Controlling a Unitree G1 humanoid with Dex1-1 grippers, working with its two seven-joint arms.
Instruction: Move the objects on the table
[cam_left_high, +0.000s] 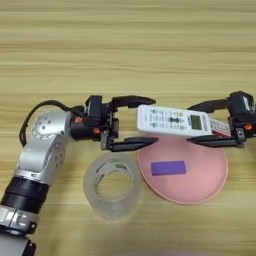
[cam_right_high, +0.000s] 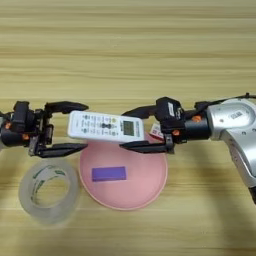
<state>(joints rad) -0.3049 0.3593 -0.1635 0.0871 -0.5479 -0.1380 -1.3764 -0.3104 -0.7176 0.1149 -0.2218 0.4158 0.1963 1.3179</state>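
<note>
A light wood-grain table (cam_left_high: 125, 45) fills the view. At the left, the silver-and-black left arm reaches inward, and the left gripper (cam_left_high: 134, 121) has its two black fingers spread wide, one on the far side and one on the near side of the left end of a white button remote (cam_left_high: 172, 120); whether they press it cannot be told. Near the left arm, a wide clear tape roll (cam_left_high: 112, 186) lies flat on the table, just beside the left rim of a round pink plate (cam_left_high: 210, 175). A small purple block (cam_left_high: 168, 167) rests on the plate. The remote, with its small screen toward the right, sits level above the plate's far edge. At the right, the right gripper (cam_right_high: 137, 129) grasps the remote's right end between its fingers.
</note>
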